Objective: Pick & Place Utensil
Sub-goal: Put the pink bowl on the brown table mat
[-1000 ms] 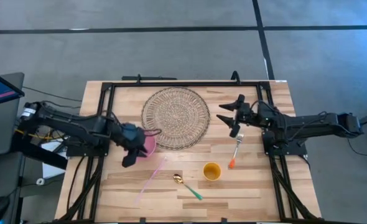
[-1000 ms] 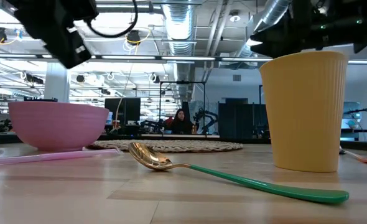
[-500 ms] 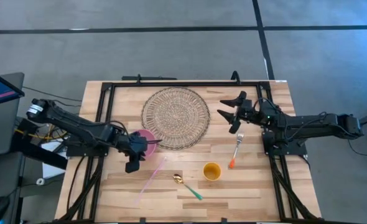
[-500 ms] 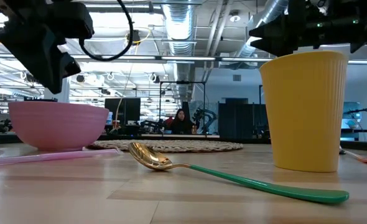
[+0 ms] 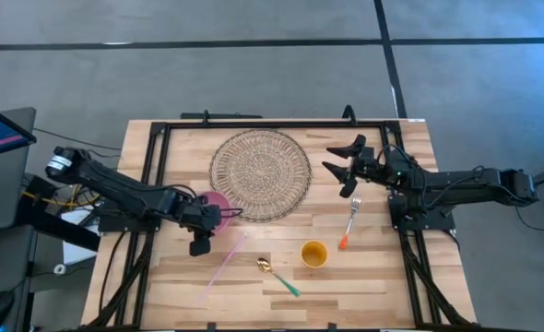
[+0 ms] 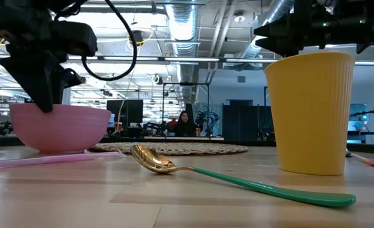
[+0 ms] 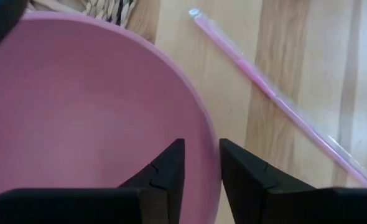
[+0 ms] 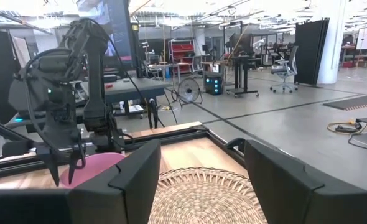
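The left gripper [image 5: 201, 224] sits low over the near rim of the round pink plastic bowl [image 5: 218, 208], its two dark fingers [image 7: 165, 177] straddling that rim, one inside the bowl and one outside, with only a narrow gap between them; whether they actually pinch the rim cannot be told. Just beyond the outer finger lies the long, thin pink plastic straw [image 5: 222, 267], flat on the pale wooden table [image 5: 364, 277] and running diagonally away from the gripper. Past the straw, farther from the left gripper, rests the gold-bowled spoon with a green handle [image 5: 278, 277], and beside that stands the yellow ribbed plastic cup [image 5: 314, 253], upright. On the bowl's far side from the gripper, the round woven wicker placemat [image 5: 260, 174] touches or slightly underlies the bowl's edge.

The right gripper [image 5: 343, 162] hangs above the table at the placemat's right edge, fingers spread wide apart and holding nothing. Just below and beside it lies the silver fork with an orange handle [image 5: 349, 223], tines pointing toward the gripper, handle toward the cup. In the low view a person [image 6: 184, 124] shows far back in the room
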You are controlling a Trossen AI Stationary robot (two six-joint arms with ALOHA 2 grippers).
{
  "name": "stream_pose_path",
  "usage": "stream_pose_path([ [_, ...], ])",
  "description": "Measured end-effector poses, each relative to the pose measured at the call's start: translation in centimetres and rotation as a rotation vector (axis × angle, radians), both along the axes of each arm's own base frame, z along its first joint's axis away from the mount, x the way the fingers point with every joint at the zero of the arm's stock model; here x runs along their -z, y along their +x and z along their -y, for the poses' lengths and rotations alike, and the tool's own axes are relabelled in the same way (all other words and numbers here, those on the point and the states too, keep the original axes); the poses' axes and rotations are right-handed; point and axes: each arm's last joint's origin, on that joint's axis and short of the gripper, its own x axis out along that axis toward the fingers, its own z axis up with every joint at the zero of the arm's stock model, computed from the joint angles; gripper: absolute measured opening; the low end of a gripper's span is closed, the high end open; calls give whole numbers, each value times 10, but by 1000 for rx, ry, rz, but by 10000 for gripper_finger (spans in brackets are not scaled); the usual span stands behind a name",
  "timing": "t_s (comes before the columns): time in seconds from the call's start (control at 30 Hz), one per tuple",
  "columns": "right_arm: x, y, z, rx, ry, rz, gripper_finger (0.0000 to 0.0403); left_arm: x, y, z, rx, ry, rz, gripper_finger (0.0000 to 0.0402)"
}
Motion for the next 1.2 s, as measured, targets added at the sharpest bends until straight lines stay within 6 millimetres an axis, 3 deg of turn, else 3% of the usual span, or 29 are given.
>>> stream_pose_path([
  [0.27, -1, 0, 0, 0, -2, 11, 225, 1, 1, 0, 16, 11, 0, 13],
  [0.57, -1, 0, 0, 0, -2, 12, 225, -2, 4, 1, 0, 8, 36, 13],
  [0.87, -1, 0, 0, 0, -2, 15, 225, -39, 16, 9, 23, 28, 189, 14],
  [1.03, -1, 0, 0, 1, -2, 15, 225, -55, 22, 10, 80, 152, 296, 12],
  [1.2, -2, 0, 0, 1, -3, 19, 225, -52, 41, 3, 73, 254, 359, 15],
])
